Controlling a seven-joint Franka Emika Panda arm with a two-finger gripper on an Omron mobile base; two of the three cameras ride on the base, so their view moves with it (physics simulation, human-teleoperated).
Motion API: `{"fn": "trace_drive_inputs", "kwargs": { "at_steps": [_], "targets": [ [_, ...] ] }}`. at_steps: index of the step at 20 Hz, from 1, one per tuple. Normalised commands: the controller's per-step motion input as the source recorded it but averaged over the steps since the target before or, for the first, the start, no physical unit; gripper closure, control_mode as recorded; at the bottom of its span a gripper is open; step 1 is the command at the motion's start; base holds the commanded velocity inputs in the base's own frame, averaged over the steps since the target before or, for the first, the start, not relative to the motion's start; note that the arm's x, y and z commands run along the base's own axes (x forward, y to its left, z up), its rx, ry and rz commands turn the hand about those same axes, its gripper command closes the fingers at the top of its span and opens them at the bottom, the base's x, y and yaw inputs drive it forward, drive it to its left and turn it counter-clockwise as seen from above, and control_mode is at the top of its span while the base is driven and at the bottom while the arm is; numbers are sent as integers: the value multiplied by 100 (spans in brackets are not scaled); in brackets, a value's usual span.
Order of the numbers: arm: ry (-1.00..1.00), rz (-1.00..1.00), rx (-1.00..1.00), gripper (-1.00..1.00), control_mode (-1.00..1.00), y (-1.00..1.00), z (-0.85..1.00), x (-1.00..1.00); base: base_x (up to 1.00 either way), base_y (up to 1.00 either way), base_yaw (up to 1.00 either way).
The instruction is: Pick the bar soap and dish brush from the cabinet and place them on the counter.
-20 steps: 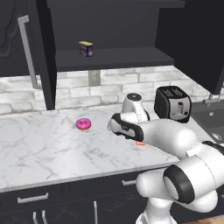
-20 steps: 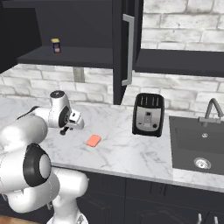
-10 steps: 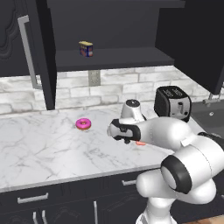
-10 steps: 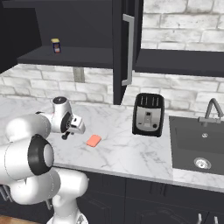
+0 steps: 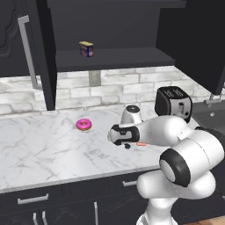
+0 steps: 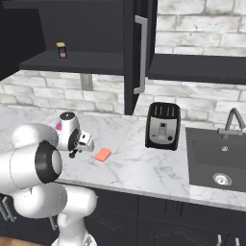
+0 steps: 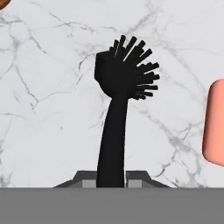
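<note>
now the gripper [image 7: 111, 177] pinches the dish brush [image 7: 120, 100] by its handle, low over the counter [image 5: 39, 149] beside the bar soap [image 6: 102, 154], seemingly to set it down.

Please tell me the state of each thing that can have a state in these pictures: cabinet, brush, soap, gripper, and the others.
cabinet: doors open
yellow-and-blue box: upright on the cabinet shelf
dish brush: held by its handle, above the counter
gripper: shut on the brush handle
bar soap: lying flat on the counter, free
donut: lying on the counter, untouched
toaster: upright on the counter
</note>
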Motion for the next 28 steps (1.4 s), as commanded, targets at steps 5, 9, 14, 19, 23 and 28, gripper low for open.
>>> {"fn": "trace_drive_inputs", "kwargs": {
  "at_steps": [5,9,14,19,23,28],
  "targets": [
    [0,2,0,100,-100,0,-28,0,0,0,0],
    [0,1,0,100,-100,0,-26,0,0,0,0],
    [0,2,0,100,-100,0,-23,0,0,0,0],
    [0,2,0,100,-100,0,-24,0,0,0,0],
    [0,2,0,100,-100,0,-20,0,0,0,0],
    [0,2,0,-100,-100,0,-19,0,0,0,0]
  ]
}}
